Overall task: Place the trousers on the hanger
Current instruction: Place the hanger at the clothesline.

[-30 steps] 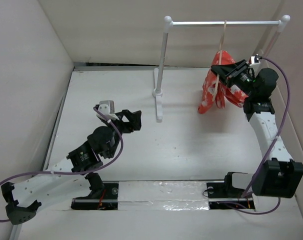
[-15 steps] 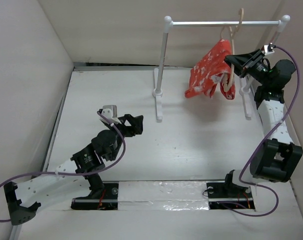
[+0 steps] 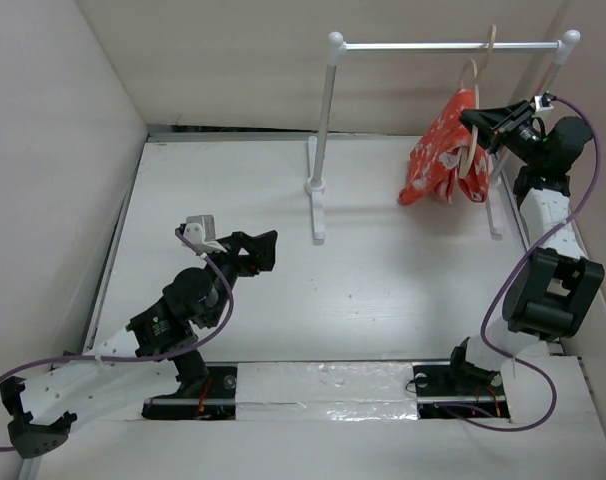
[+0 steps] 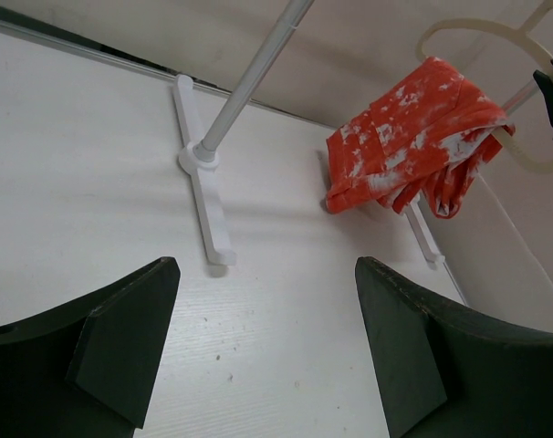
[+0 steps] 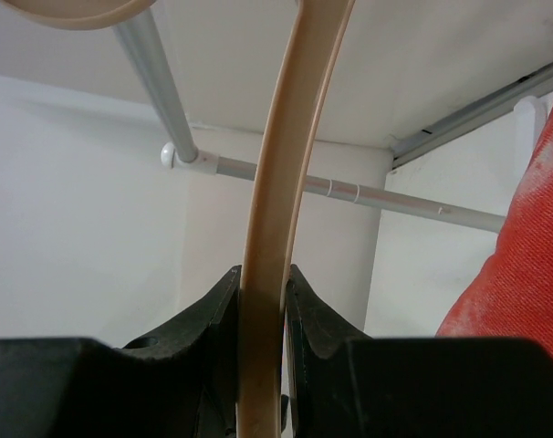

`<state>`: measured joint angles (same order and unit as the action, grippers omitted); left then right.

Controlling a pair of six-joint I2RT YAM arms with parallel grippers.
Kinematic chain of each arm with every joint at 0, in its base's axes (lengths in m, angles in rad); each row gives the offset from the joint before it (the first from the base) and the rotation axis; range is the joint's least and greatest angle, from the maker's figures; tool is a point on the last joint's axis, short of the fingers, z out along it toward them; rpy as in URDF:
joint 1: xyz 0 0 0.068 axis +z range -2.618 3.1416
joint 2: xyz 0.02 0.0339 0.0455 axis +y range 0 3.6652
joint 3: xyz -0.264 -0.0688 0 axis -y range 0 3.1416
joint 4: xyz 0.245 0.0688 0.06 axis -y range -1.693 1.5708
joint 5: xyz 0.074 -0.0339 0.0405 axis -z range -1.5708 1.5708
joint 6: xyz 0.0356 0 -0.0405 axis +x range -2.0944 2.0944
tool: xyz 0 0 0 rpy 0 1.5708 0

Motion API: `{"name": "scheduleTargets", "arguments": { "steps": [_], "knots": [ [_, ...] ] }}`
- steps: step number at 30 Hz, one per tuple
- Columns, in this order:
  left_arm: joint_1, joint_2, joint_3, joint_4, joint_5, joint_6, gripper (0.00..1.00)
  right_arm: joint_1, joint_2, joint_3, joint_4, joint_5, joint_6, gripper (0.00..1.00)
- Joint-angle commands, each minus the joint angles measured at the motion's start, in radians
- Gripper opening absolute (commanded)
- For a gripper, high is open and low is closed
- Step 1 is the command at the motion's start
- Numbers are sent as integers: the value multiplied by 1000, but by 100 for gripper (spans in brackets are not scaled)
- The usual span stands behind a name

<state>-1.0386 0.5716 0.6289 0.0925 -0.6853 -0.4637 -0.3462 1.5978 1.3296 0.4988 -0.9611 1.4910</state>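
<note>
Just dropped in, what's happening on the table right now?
The right gripper is shut on the hanger, holding it up at the white rail rack with the trousers draped over it. Whether it is hooked on I cannot tell. The left gripper hangs open above the table, holding nothing.

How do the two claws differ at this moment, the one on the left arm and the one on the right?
The left gripper stands wide open and empty; the right gripper is shut on the hanger. The left gripper sits well above the table; the right gripper is raised near the rail, where the hanger carries the trousers. Both are black and two-fingered.
</note>
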Motion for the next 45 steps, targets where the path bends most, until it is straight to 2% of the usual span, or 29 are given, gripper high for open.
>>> {"name": "scheduleTargets", "arguments": {
  "steps": [1,16,17,18,21,22,24,29,30,35,40,42,45],
  "knots": [
    [3,-13,-6,19,6,-12,76,1,-27,115,178,-10,-47,0],
    [3,-33,-23,12,38,-38,76,-17,33,102,126,-8,-120,1],
    [3,-32,-24,13,38,-38,76,-17,27,85,129,-5,-126,5],
    [3,-27,-28,18,39,-39,76,-17,19,76,126,-2,-132,17],
    [3,-12,-28,16,39,-47,76,-17,-2,54,93,15,-167,41],
    [3,-10,-25,16,41,-52,76,-17,-7,48,98,15,-169,44],
    [3,-9,-18,10,46,-55,76,-28,-19,25,101,16,-170,48],
    [3,-21,6,-8,55,-72,77,-48,-62,11,-14,38,-270,44],
    [3,-22,20,-19,55,-75,77,-48,-76,10,-47,44,-288,99],
    [3,-21,68,-53,56,-81,78,-59,-146,-38,-69,90,-314,100],
    [3,-39,97,-83,53,-81,80,-89,-254,-81,-222,176,-408,100],
    [3,-49,113,-89,62,-76,83,-102,-306,-70,-376,258,-506,100],
    [3,-62,146,-138,64,-82,84,-102,-376,-72,-495,358,-597,100]
  ]
}}
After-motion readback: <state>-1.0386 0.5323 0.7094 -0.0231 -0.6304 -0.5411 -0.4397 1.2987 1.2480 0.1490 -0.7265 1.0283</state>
